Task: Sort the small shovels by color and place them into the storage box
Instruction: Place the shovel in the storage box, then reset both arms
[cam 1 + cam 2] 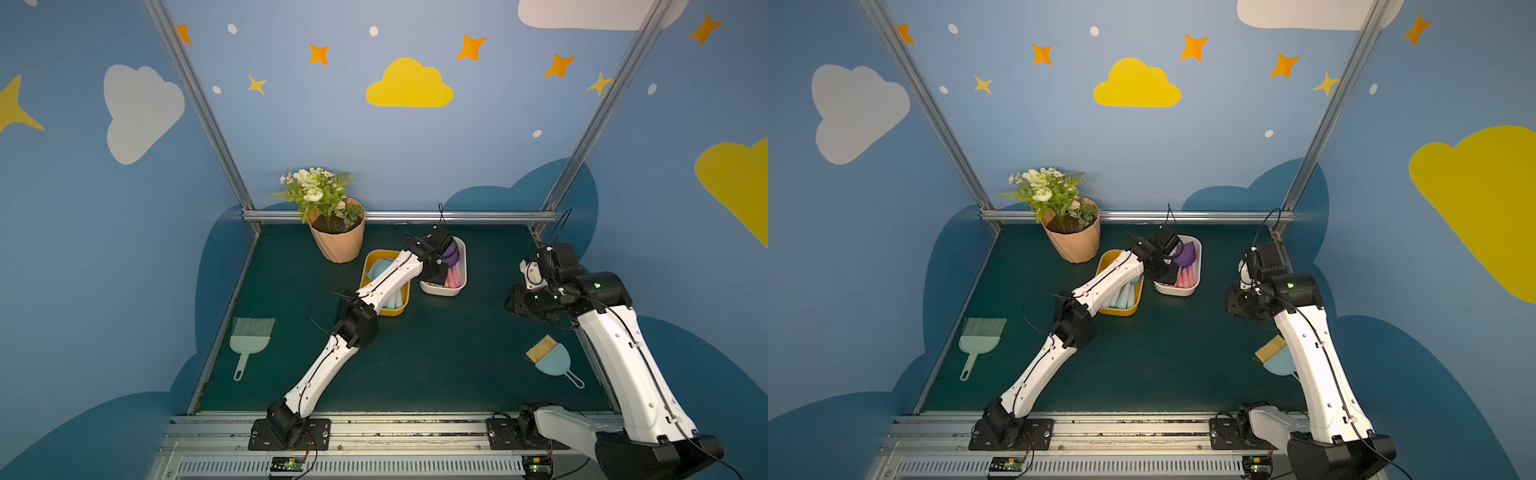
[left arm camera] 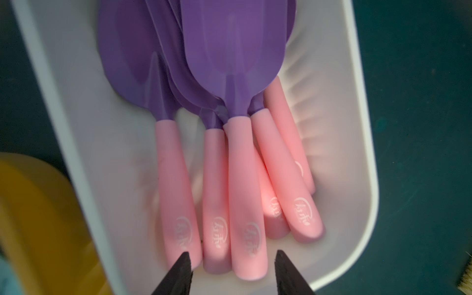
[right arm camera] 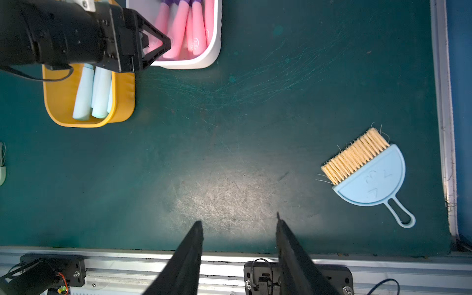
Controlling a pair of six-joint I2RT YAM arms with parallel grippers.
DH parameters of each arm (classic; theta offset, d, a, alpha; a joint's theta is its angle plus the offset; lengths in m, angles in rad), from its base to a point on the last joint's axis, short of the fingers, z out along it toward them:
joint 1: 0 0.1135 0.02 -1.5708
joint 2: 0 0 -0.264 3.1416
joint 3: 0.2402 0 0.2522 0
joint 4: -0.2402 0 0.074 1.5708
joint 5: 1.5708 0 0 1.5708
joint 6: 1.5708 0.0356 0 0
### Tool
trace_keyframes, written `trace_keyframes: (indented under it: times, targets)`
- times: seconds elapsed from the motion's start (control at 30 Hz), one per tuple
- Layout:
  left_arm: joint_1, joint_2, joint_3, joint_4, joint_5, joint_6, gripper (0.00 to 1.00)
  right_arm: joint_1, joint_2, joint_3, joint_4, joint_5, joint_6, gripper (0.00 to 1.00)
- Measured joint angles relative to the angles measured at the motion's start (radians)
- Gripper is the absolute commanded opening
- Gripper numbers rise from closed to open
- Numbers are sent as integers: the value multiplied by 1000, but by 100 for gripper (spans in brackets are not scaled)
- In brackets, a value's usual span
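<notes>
1. Left pincer [image 2: 232,255]: the jaws stand apart and clamp nothing. The tips hang over the butt ends of the pink handles, just inside the near end wall of the white storage box [image 2: 357,153].
2. Purple shovels [image 2: 229,51]: they lie inside the white storage box, blades toward its far end and handles bunched toward its near end. A strip of bare box floor shows along the wall that faces the yellow storage box [image 3: 122,102].
3. Light blue shovels [image 3: 84,97]: they lie in the yellow storage box, pale handles toward its near end. In both top views the left forearm crosses above this box.
4. The two boxes stand side by side, apart, with a narrow strip of surface [image 3: 229,127] between their walls.
5. Right pincer [image 3: 238,221]: the jaws are parted and empty. It hangs above bare surface, well apart from both boxes.
6. Open room: a broad stretch of surface runs from the boxes to the front rail [image 3: 127,252].
7. Edge items:
   - the blue brush [image 3: 370,173] lies near the right edge;
   - the mint brush [image 1: 249,336] lies near the left edge;
   - the flower pot [image 1: 338,241] stands at the rear, near the yellow storage box.
</notes>
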Motion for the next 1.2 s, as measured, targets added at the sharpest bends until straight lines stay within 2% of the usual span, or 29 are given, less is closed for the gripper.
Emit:
trace_keyframes:
  times: [0.17,0.33,0.43,0.53,0.7,0.8,1.0,1.2]
  targets:
    - [-21,-165,-23,-6,-72,75,50,0,7,66,-19,21,2,48]
    - [-41,-443,-189,14,-171,139,52,0,4,88,-17,31,6,48]
    - [-39,-669,-422,67,-237,180,54,0,-17,60,23,27,8,48]
    - [-9,-930,-747,173,-281,206,56,0,-77,-21,97,17,8,50]
    - [142,-1381,-1273,360,-328,230,63,0,-205,-184,259,19,3,53]
    - [262,-1595,-1466,417,-362,233,69,1,-251,-267,358,21,-14,57]
    - [425,-1849,-1765,546,-429,196,76,1,-302,-481,623,68,-83,65]
    - [483,-1978,-2112,743,-500,140,78,1,-292,-757,998,210,-198,75]
